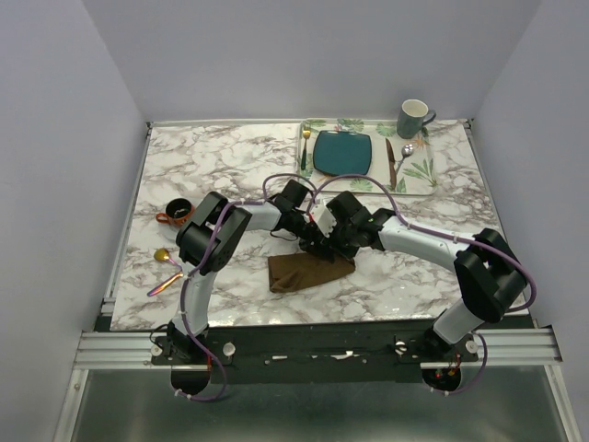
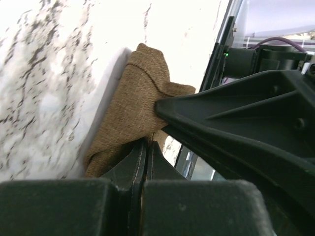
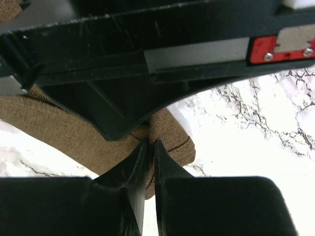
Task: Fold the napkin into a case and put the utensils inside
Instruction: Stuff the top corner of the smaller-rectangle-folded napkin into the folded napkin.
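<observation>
Brown woven cloth, one piece: the napkin (image 1: 308, 273), folded to a rough rectangle and lying on the marble-patterned table (image 1: 230, 166), nearest of the loose items to the arm bases. Two iridescent purple-pink utensils, one with a golden spoon bowl: well to the left of the napkin, about level with it, apart from the cloth. Left gripper (image 2: 146, 143): at the napkin's far edge, jaws pressed together, a bunched fold of the napkin pinched at the tips. Right gripper (image 3: 150, 143): just right of the left one, over the same far edge, jaws drawn in to a thin slit and nipping a rounded fold of the napkin. The two grippers stand so close that each fills the other's wrist view. Small dark cup (image 1: 177, 214) with an orange rim or handle: beyond and well left of the napkin. Leaf-printed placemat (image 1: 419, 170): far beyond the napkin, to its right, carrying a teal plate (image 1: 342, 153), a gold fork (image 1: 306, 147) on the plate's left, a dark knife (image 1: 390, 164) and a silver spoon (image 1: 406, 153) on its right. Grey-green mug (image 1: 414, 118): farthest from the napkin, at the placemat's far right corner.
</observation>
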You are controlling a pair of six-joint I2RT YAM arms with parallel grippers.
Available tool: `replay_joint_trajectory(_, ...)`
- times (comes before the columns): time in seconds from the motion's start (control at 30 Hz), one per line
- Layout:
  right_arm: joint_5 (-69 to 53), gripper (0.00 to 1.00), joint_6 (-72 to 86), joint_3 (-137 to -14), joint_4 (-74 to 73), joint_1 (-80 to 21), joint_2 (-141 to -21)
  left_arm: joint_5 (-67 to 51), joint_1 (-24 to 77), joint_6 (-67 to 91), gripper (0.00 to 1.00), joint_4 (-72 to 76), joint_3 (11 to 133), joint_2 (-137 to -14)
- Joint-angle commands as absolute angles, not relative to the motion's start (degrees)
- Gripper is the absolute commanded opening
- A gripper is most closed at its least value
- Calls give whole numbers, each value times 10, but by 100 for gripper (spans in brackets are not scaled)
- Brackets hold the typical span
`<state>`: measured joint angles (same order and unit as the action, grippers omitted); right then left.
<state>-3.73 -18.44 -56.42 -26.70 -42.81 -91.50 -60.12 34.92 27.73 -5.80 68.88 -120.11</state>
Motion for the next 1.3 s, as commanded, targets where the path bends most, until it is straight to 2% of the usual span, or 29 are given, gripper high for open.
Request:
replay_joint_trajectory(0.0,-40,20,-176,-574,-279,-435,-912,-629,354,300,0,-13,701,-1201)
replay_joint_trajectory(0.6,-62,15,-167,-558,-279,-433,-983,-623,330,326,0,-5,705,-1244)
replay_joint_trajectory(0.73,-51,13,-156,-562,-279,-426,-998,-623,308,318,13,-11,678,-1201)
replay_joint_trajectory(0.77,-50,13,-156,-561,-279,-424,-999,-621,300,316,21,-13,658,-1188)
replay_joint_trajectory(0.83,-47,12,-151,-558,-279,-419,-1000,-620,268,313,27,-14,636,-1159)
replay_joint_trajectory(0.87,-48,12,-151,-557,-279,-419,-1001,-616,256,310,32,-17,615,-1131)
replay_joint_trajectory(1.07,-47,11,-148,-562,-279,-417,-1006,-613,173,261,45,-92,562,-1043)
replay_joint_trajectory(1.13,-47,11,-146,-562,-279,-417,-1006,-611,142,187,47,-139,562,-1006)
replay_joint_trajectory(1.2,-47,11,-146,-562,-279,-416,-1005,-593,134,81,54,-275,591,-977)
replay_joint_trajectory(1.23,-48,11,-145,-562,-279,-416,-1004,-573,134,-43,54,-319,600,-961)
replay_joint_trajectory(1.27,-49,11,-145,-562,-280,-415,-1004,-561,134,-87,57,-359,610,-931)
